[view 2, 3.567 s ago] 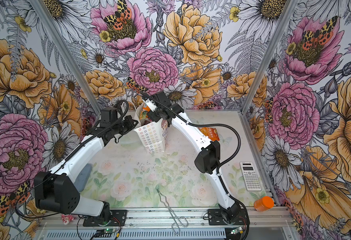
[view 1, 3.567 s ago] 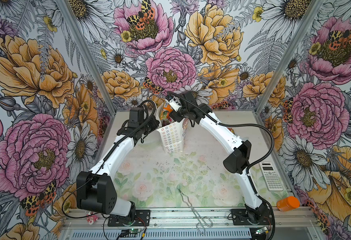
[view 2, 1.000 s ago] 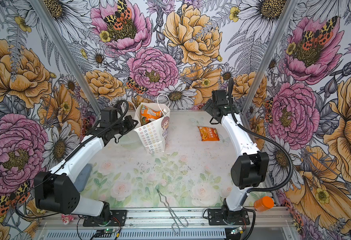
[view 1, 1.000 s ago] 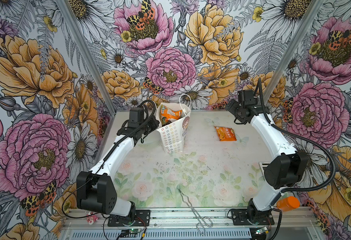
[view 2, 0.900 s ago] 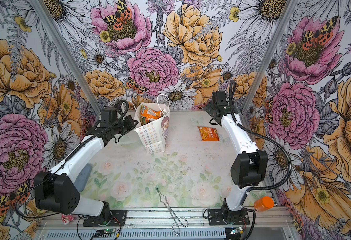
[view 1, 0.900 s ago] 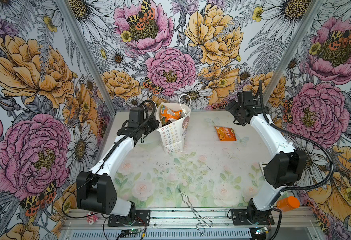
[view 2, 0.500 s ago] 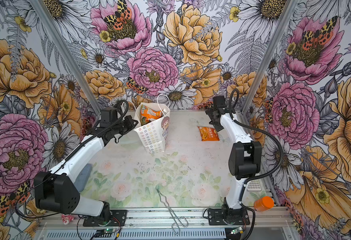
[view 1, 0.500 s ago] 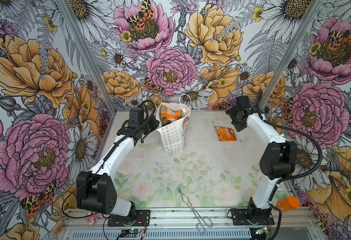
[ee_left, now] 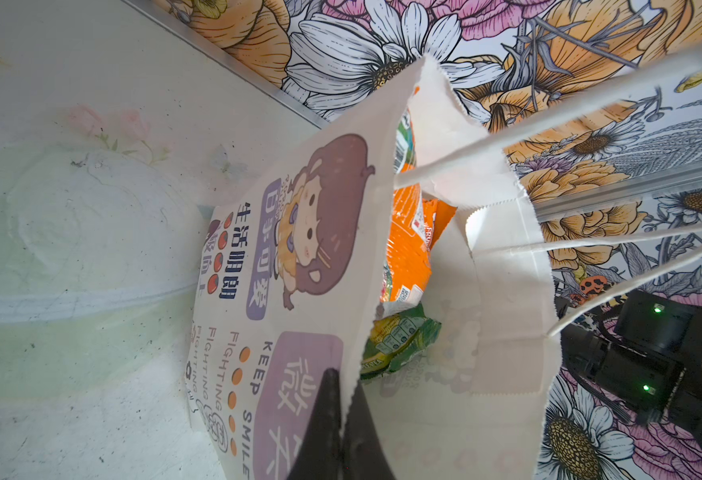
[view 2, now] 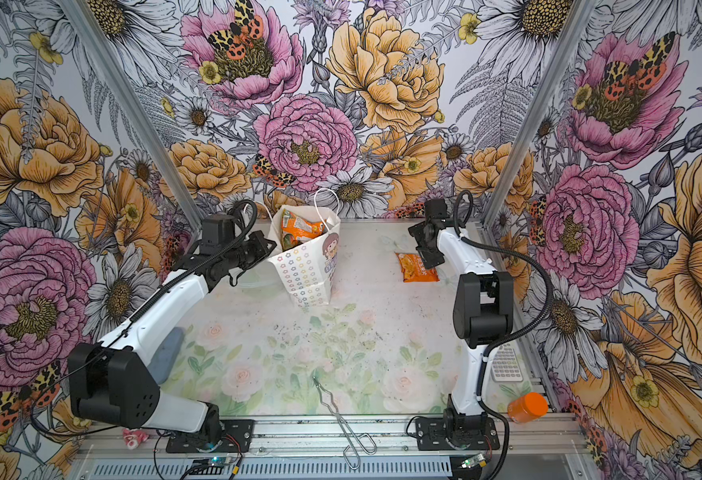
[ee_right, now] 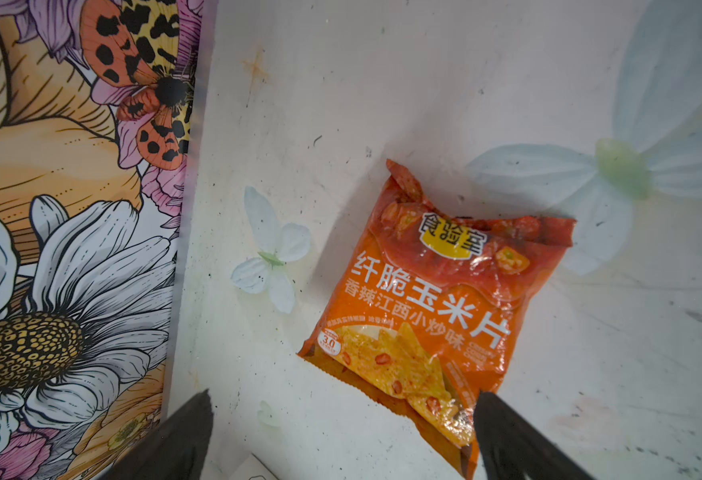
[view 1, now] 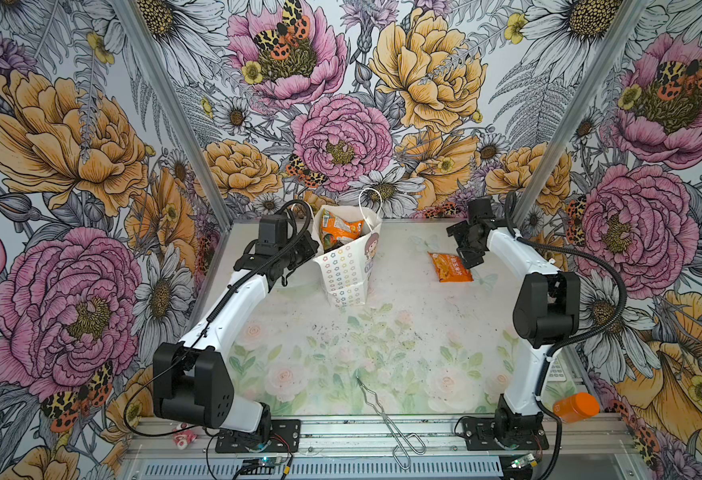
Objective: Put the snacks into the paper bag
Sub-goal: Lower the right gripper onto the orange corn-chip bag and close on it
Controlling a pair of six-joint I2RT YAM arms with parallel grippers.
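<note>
White paper bag (view 1: 347, 270), upright, unmoved, printed "KEEP SMILE", "FIGHTING"; orange and green snacks (view 1: 338, 230) inside. Left gripper (ee_left: 343, 401) still pinched on its rim. Right gripper (ee_right: 343, 399), jaws wide, now drawn in above orange packet (ee_right: 428, 324) "纤脆玉米片", lying well right of bag.

On my feed the table (view 1: 341, 332) showed a pale rose-print mat, scuffed with dark specks. The paper bag (view 1: 347, 270) stood near its far edge, left of centre. An orange snack packet (view 1: 449, 268) lay flat, well apart to the bag's right. At the near edge lay metal tongs (view 1: 386, 415), and by the right edge a calculator (view 2: 506, 365).
</note>
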